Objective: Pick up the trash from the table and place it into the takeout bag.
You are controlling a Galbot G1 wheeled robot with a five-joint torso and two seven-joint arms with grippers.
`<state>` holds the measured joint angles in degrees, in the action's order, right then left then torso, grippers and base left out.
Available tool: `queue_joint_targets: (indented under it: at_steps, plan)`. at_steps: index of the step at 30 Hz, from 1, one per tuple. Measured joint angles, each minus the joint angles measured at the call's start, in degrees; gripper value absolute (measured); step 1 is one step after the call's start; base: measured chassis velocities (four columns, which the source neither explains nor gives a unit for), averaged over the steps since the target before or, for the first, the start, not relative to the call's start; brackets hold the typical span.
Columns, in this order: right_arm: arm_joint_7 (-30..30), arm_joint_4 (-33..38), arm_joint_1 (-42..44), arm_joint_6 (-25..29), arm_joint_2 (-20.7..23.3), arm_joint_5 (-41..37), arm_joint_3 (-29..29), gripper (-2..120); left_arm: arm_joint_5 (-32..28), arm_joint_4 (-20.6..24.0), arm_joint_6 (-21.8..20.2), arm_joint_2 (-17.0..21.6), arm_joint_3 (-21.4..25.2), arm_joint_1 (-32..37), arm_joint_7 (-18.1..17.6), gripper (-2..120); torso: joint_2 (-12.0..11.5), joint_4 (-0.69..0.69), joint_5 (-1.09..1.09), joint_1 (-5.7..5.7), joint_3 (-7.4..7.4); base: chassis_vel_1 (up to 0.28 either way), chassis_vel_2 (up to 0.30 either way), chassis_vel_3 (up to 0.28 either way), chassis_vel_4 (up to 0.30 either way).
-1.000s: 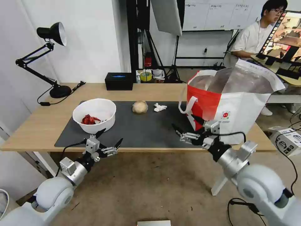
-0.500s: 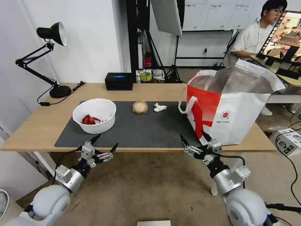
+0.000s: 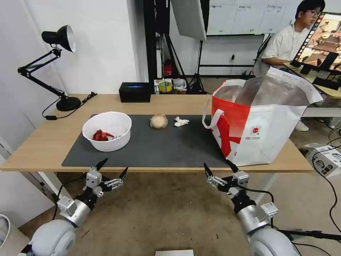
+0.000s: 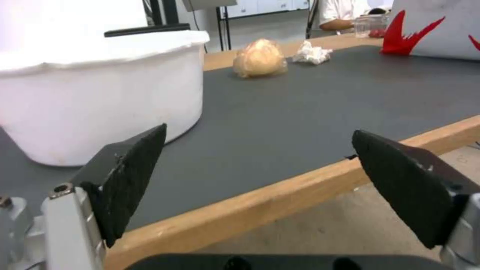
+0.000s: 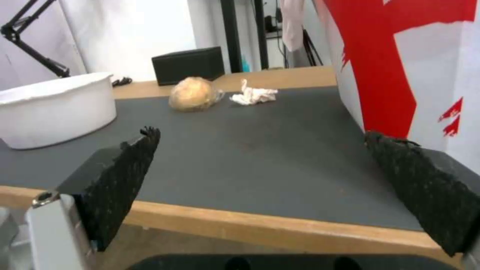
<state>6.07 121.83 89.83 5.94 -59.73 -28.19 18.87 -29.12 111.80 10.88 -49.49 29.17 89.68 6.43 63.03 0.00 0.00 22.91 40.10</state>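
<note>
Where table ends, both hands (image 3: 113, 168) (image 3: 217, 169) agape.

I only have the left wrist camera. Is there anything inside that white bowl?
Observer: Yes, the head view shows red scraps lying in the bowl.
Operator: Where's the right claw?
Observer: The right claw is open, just above the table's front edge, near the takeout bag.
Operator: Is the bag open on top?
Observer: Yes, its mouth gapes, showing the foil lining.
</note>
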Motion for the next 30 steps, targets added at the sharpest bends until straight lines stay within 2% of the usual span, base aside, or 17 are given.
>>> queue_joint_targets:
  at_steps: [20,30]
  plan:
    - [0.4,-1.3,-0.2,0.4,-1.9,0.5,-1.1,100,1.2,0.1,0.3,-1.8,-0.4,0.7,0.1,100,0.0,0.0,0.0,0.01,0.01,0.0,0.0,0.0,0.0]
    - [1.4,-1.2,-6.6,-2.2,0.0,-1.6,-5.2,100,2.1,0.2,0.6,-2.7,-0.7,0.4,0.0,100,0.0,0.0,0.0,0.01,0.01,0.0,0.0,0.0,0.0]
